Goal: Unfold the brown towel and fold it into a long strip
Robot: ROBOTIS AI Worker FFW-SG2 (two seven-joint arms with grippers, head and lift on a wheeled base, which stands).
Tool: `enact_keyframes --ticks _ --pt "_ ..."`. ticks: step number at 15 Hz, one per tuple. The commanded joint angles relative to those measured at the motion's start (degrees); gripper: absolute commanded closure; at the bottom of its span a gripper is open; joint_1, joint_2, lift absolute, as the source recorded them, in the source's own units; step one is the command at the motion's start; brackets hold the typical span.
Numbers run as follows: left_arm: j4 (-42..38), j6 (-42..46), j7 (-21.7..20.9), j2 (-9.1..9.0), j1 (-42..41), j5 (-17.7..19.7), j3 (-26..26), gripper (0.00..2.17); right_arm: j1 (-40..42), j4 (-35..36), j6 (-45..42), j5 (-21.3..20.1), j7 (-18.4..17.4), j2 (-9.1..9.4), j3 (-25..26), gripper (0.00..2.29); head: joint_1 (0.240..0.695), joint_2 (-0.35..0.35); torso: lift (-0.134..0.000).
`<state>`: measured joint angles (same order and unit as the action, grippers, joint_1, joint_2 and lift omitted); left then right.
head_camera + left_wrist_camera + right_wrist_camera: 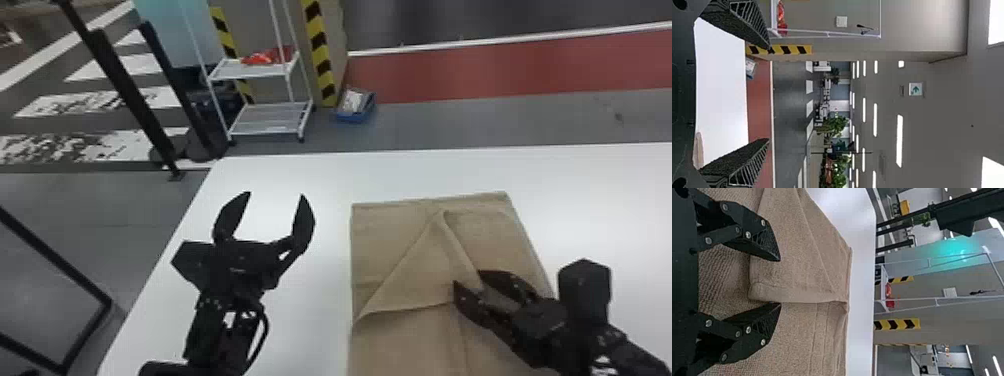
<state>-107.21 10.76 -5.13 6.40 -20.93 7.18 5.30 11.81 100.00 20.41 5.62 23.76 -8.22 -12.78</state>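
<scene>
The brown towel (400,270) lies on the right part of the white table, with a triangular flap folded over its upper layer. My right gripper (467,282) is over the towel at the flap's right corner, its fingers apart. In the right wrist view the towel (801,262) passes between and beyond the open right gripper (780,282), and the flap's edge lies between the fingertips. Left of the towel, my left gripper (275,195) is open above bare table. The left wrist view has the open left gripper (769,93) and a sliver of towel (698,150).
The white table (320,185) has its left edge beside my left arm. Beyond it on the floor stand a white wire shelf (270,120) with red items, a blue bin (356,106) and black posts at the left.
</scene>
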Motion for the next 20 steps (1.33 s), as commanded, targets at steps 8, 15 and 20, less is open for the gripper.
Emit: enact_keyframes --ticks 8,15,20 --pt "2.0 -0.5 -0.5 0.28 0.9 -1.1 -0.3 0.04 -1.6 0.5 1.9 -0.2 0.0 0.31 -1.4 1.11 0.695 0.271 -0.117" --pt "5.9 -1.4 -2.9 0.28 4.3 -2.5 -2.4 0.04 2.9 4.7 -3.9 3.0 1.7 -0.31 6.6 1.78 0.695 0.239 -0.117" --pt "10.1 -1.6 -4.0 0.28 7.4 -3.2 -3.9 0.04 6.3 8.3 -2.9 11.4 6.4 -0.83 27.3 1.78 0.695 0.094 -0.117"
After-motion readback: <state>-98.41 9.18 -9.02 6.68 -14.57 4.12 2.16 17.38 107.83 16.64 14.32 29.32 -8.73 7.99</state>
